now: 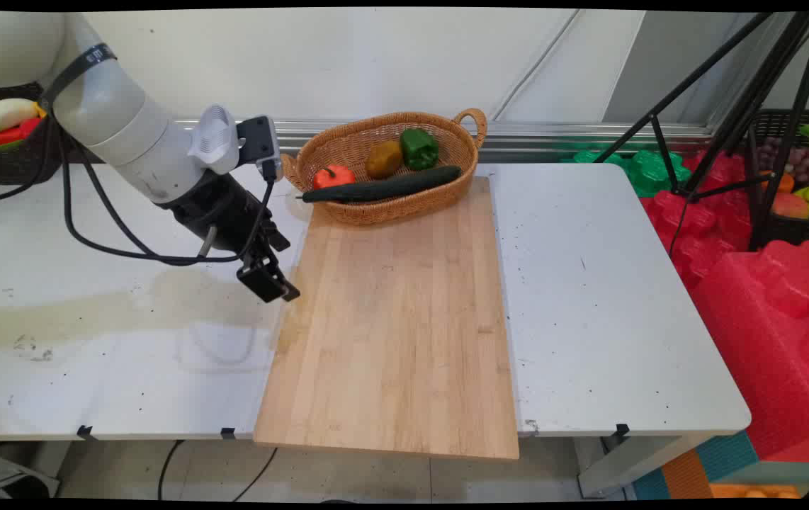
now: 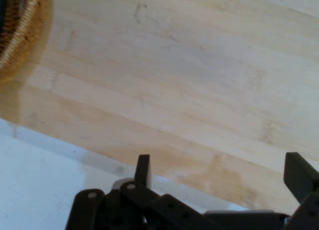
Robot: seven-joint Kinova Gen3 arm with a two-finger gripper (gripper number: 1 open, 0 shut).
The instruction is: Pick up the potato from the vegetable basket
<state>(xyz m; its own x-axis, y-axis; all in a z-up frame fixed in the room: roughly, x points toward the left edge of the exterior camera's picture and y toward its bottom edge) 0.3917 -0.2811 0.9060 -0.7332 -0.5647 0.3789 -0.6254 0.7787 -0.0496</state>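
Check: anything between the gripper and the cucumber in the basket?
Nothing visible. The gripper is open and empty at the cutting board's left edge; bare board lies between it and the cucumber, which lies across the basket.

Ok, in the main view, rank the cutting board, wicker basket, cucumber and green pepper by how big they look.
1. Cutting board, by far the largest.
2. Wicker basket.
3. Cucumber, lying nearly across the basket's length.
4. Green pepper, smallest; it looks about the same size as the brownish vegetable beside it.

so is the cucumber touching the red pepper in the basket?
Touching. In the main view the cucumber lies across the front of the red pepper inside the basket, overlapping it with no gap.
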